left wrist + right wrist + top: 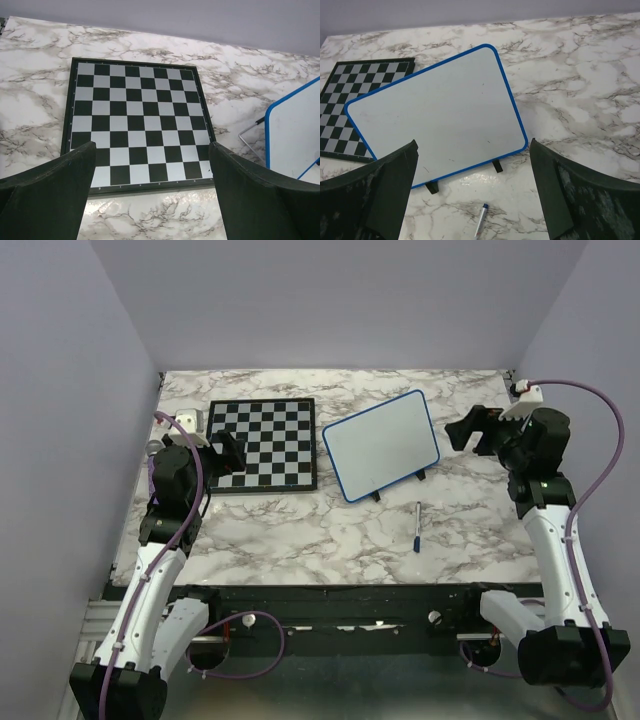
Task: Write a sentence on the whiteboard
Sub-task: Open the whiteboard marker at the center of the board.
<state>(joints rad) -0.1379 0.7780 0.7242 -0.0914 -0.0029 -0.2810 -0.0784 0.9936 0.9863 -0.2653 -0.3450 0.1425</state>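
Whiteboard [382,445] blank; marker [417,527] lies near its front edge; chessboard [262,443] beside its left; left gripper [232,453] and right gripper [463,430] flank it, wide open, empty

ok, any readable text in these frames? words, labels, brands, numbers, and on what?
None can be read.
whiteboard: blank, no writing on it in any view.
chessboard: only black and white squares, no letters or numbers show on the border.
pen: too small to tell if it carries any print.
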